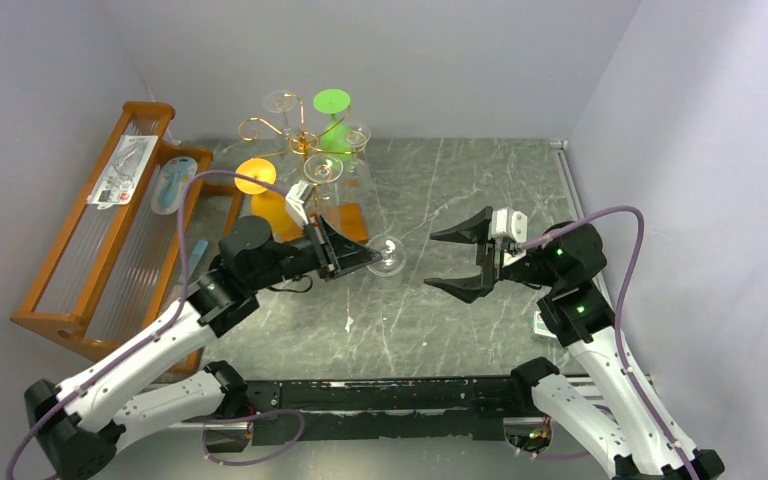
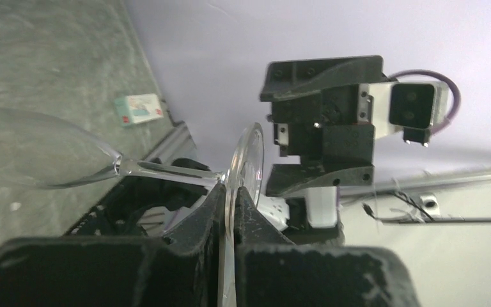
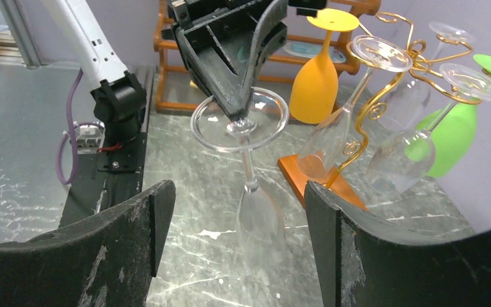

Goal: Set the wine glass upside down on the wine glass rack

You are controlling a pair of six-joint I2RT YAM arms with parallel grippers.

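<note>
Left gripper [image 1: 372,258] is clamped tight on the rim of the wine glass [image 1: 392,256] foot. My left wrist view shows the disc edge-on, pinched between the two black fingers [image 2: 198,224].

The glass is held off the bench [image 1: 460,330], over its middle, with the stem about upright and the bowl pointing down.

Right gripper is spread wide and holds nothing. In its wrist view its fingers [image 3: 102,256] stand either side of the bowl. From above the tips are just short of the glass, not touching it.

The rack [image 1: 303,150] stands toward the far edge, left of centre, its wooden base just beyond the left gripper. Several glasses hang on it bowl down: an orange glass [image 1: 256,176], a green glass [image 1: 332,102] and clear glasses [image 3: 335,137].

A wooden shelf [image 1: 60,270] runs along the bench's left edge. A small box [image 2: 139,107] lies near the right edge, beside the right arm.
</note>
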